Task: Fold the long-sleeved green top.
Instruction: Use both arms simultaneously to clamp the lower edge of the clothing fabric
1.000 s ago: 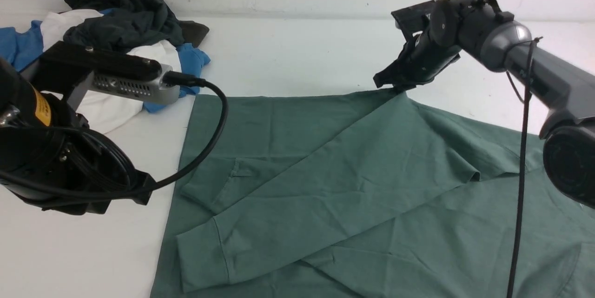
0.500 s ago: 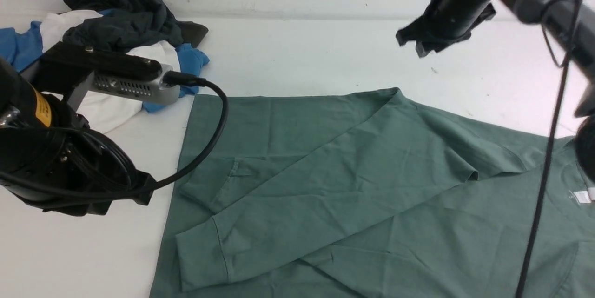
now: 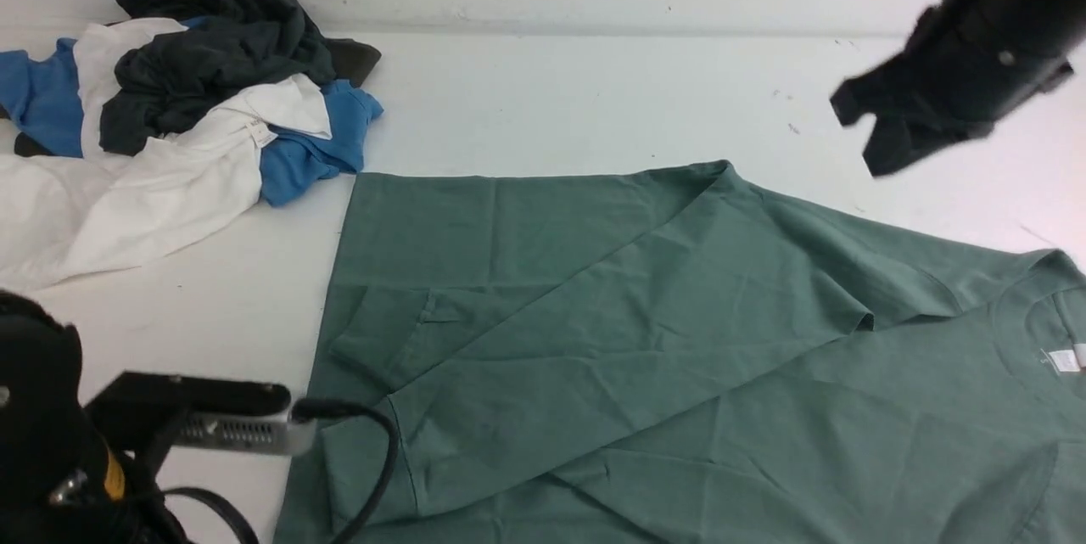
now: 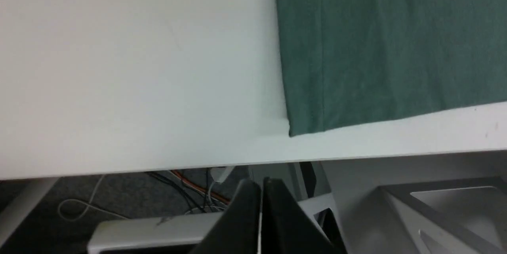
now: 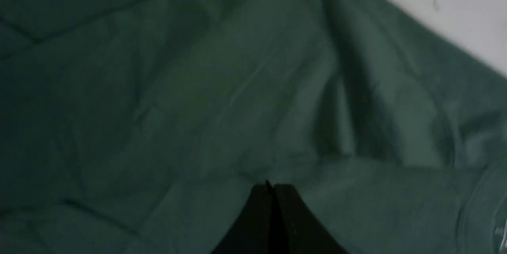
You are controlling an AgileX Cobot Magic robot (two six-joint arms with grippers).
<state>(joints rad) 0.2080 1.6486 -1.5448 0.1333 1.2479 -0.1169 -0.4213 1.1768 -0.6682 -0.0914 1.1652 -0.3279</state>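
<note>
Top spans desk, collar rightward. Right gripper above it, nearer; left gripper past hem corner — both pinched together, empty.

Front cam looks fwd across the table from robot's side, both wrist cams peer down close, all three sharing the green top.
</note>
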